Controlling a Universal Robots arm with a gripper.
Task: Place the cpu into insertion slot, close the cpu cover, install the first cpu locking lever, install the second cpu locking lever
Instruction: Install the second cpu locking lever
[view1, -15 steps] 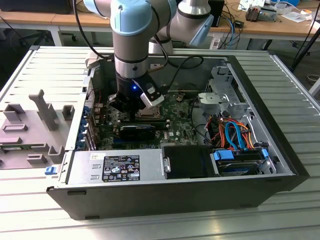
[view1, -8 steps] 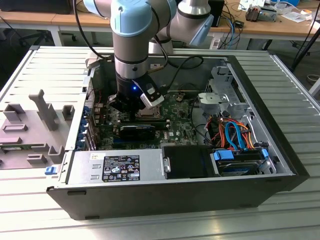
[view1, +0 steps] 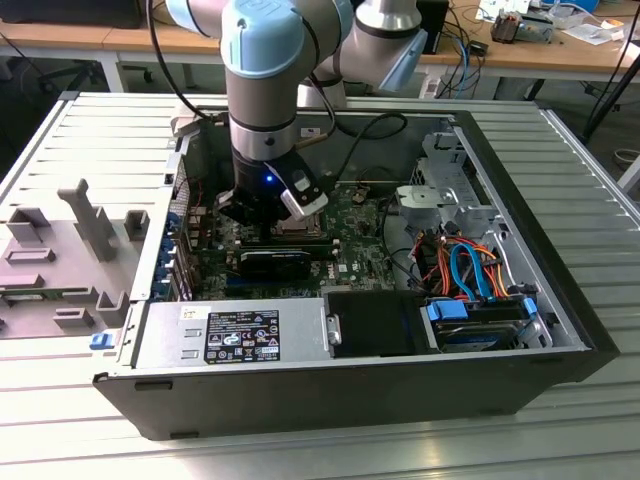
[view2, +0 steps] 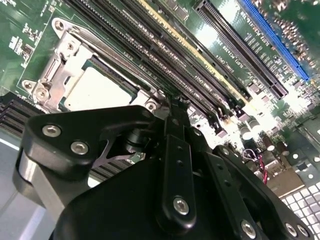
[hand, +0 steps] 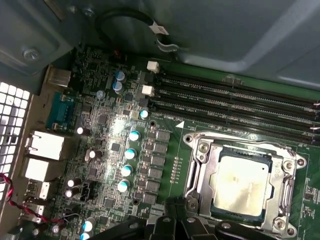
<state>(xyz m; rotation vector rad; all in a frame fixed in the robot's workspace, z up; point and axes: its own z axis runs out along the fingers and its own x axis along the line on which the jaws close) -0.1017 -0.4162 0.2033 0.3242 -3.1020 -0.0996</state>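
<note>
First wrist view: one cpu (hand: 243, 184) seated under one cpu cover (hand: 200, 170); gripper (hand: 175, 220) state unclear.

- The arm (view1: 262, 90) is built of thick silver-grey tubes with pale blue caps on its joints.
- A black cable (view1: 375, 125) loops off it.
- At the wrist sits a black block with a small blue light (view1: 268, 181) and a white-edged module (view1: 303, 200) clipped on its side.
- In the second wrist view the gripper (view2: 172, 117) is matte black, made of flat linkage bars pinned with shiny silver screws (view2: 181, 205).
- A rounded black knuckle (view2: 75, 140) carries two more screw heads.
</note>
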